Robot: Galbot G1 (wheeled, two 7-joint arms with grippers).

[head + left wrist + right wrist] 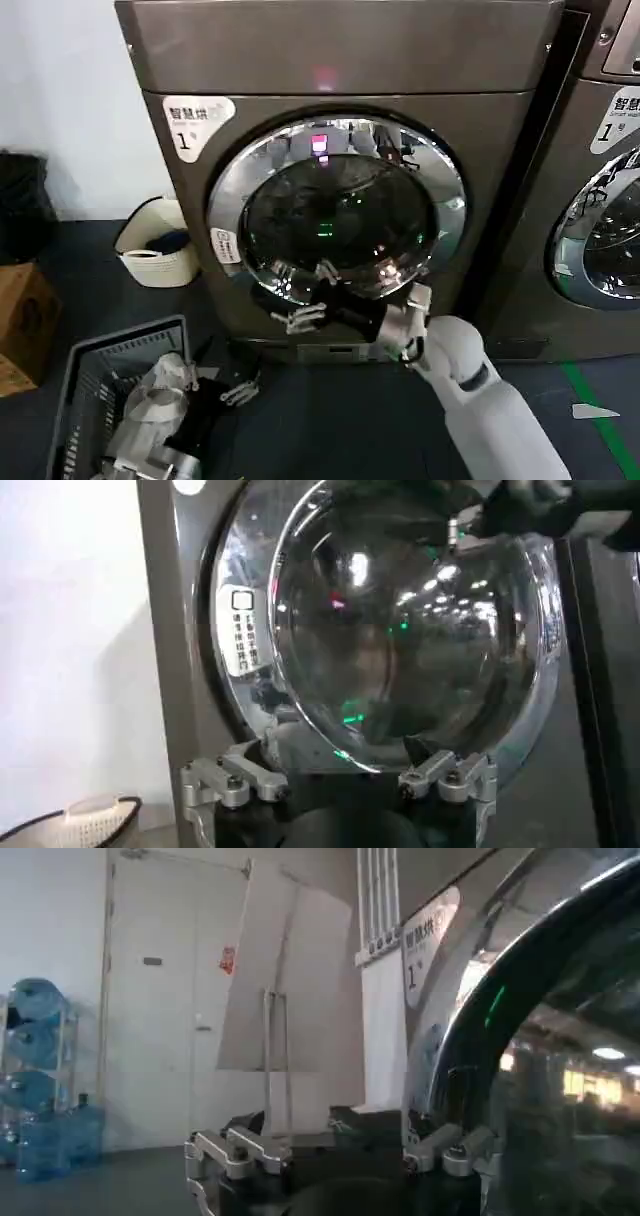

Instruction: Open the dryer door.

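Against the lower rim of the dryer door (338, 208), the right gripper (312, 300) is held spread, gripping nothing. A stiff, heavy, slippery chrome rim is judged; its edge should be hooked. The left gripper (240, 392) is parked low, spread, empty.

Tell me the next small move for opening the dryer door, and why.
Probably ease the right gripper in until its open fingers straddle the chrome rim of the dryer door, then close. The door sits shut against the dryer, and the gripper hangs at its lower edge holding nothing. The left gripper waits open, lower down to the left.
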